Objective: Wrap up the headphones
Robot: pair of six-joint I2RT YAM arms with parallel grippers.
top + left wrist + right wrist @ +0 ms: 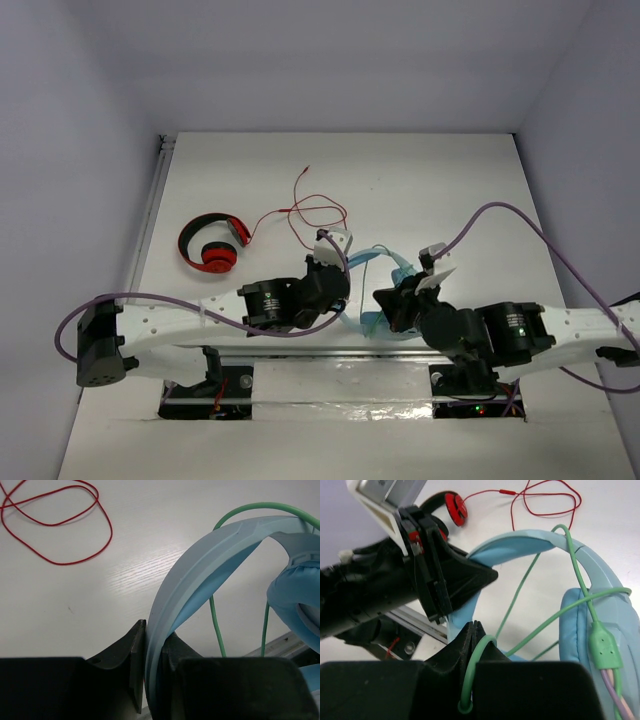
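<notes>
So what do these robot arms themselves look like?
The left arm and right arm are white links dotted with holes, joined by chunky black motor housings, with purple cables looping alongside. The left gripper and right gripper each have two black wedge-shaped fingers. A small green light glows on the right arm.

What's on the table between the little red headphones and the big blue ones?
In the top view, a thin red cable from the red headphones loops over that stretch. The left gripper, shut on the blue headphones, sits there too.
</notes>
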